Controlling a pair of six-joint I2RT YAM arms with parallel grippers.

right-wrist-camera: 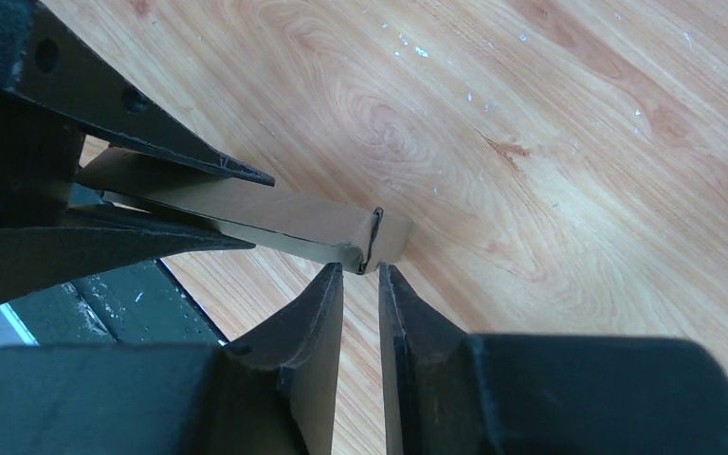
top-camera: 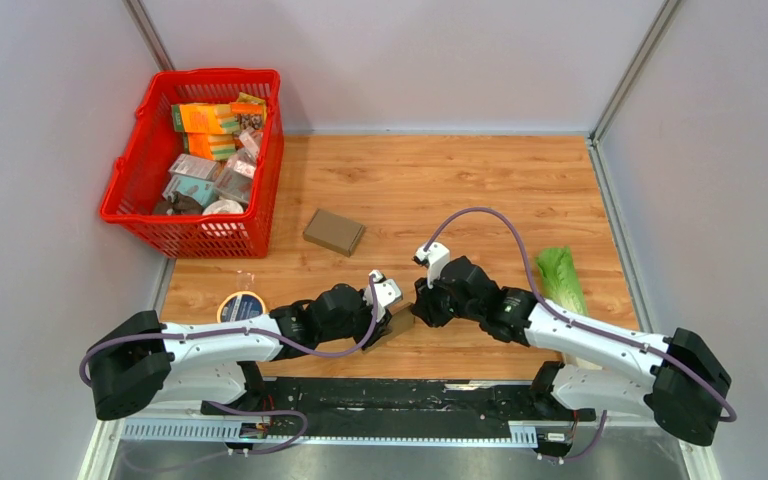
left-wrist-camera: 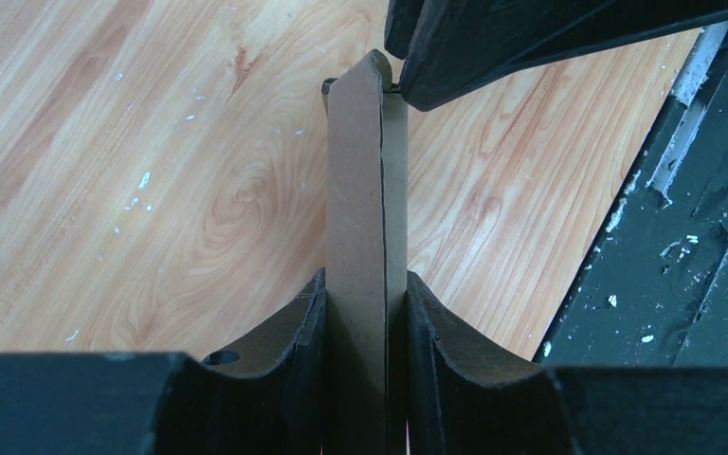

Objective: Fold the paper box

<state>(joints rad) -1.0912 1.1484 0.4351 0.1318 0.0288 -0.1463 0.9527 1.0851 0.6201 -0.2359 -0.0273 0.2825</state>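
Top cam: fixed, high over near edge, looks down on the whole light wooden table (top-camera: 480, 190). L wrist cam: v. close, sights along L fingers (left-wrist-camera: 284, 351) to tabletop. R wrist cam: likewise, past R fingers (right-wrist-camera: 313, 332). All 3 share the flat brown cardboard box (top-camera: 398, 322), mid-front.

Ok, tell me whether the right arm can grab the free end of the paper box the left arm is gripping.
Probably yes. The right fingers are slightly parted at the free end of the paper box, nothing between them; the left fingers clamp its other end.
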